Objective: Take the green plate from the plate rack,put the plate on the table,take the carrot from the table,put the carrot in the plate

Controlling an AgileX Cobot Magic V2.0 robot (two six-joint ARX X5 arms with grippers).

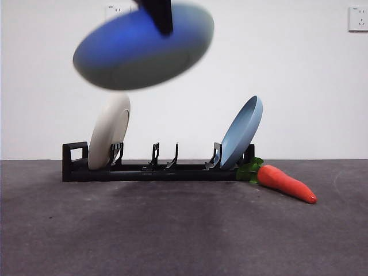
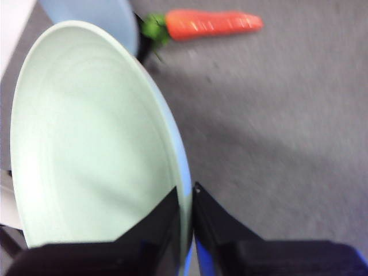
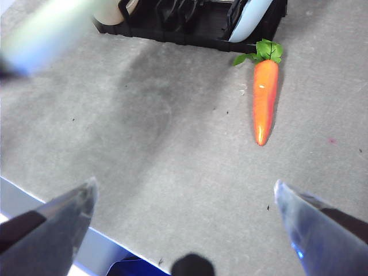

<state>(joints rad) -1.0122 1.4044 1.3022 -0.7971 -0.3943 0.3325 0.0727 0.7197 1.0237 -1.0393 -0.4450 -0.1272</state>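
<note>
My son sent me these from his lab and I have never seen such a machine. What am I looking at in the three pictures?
It is a robot with two arms at a table, each ending in a two-jawed gripper. One picture looks level across the table; the other two come from cameras on the wrists. The left gripper is shut on the rim of the green plate, held in the air above the plate rack; its underside looks blue from the front. The rack holds a white plate and a blue plate. A carrot lies on the table beside the rack. The right gripper waits open above the table.
</note>
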